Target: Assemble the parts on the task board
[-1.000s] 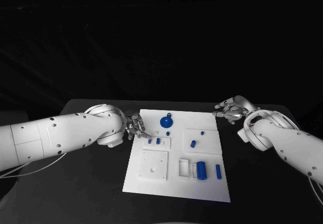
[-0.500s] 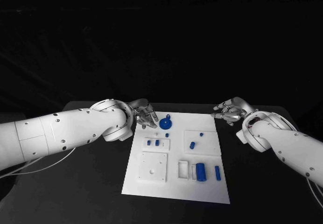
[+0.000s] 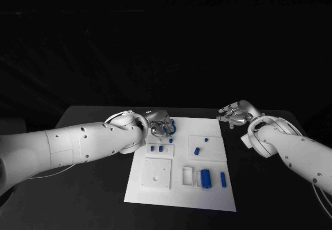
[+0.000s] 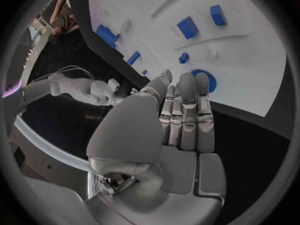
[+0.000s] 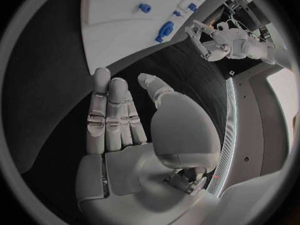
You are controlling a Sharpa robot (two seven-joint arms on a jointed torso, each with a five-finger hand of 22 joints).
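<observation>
Head view, board: white board (image 3: 181,191) lies flat in the middle of the black table (image 3: 90,201), long side running away from the robot.
Blue parts, counted in the head view: one round disc (image 3: 171,126) at the far left of the board, partly behind the left fingers; two small pegs (image 3: 156,148) side by side on a raised plate below it, with one tiny piece just beyond that plate; two small pieces (image 3: 197,150) on the square plate at the far right; one thick cylinder (image 3: 205,177) and one thin bar (image 3: 222,179) near the near right corner. Eight blue pieces can be made out.
White fittings: one large square plate (image 3: 157,173) at the near left, one narrow frame (image 3: 188,175) just beside the cylinder.
Left robot hand: left robot hand (image 3: 160,123) hangs over the board's far left corner, fingertips at the disc. In the left wrist view the left hand (image 4: 169,130) has its fingers straight and close together above the disc (image 4: 209,80), nothing held; whether they touch it cannot be told.
Right robot hand: right robot hand (image 3: 235,114) hovers off the board's far right corner, over the table. The right wrist view shows the right hand (image 5: 125,130) flat, fingers extended, released and empty.
</observation>
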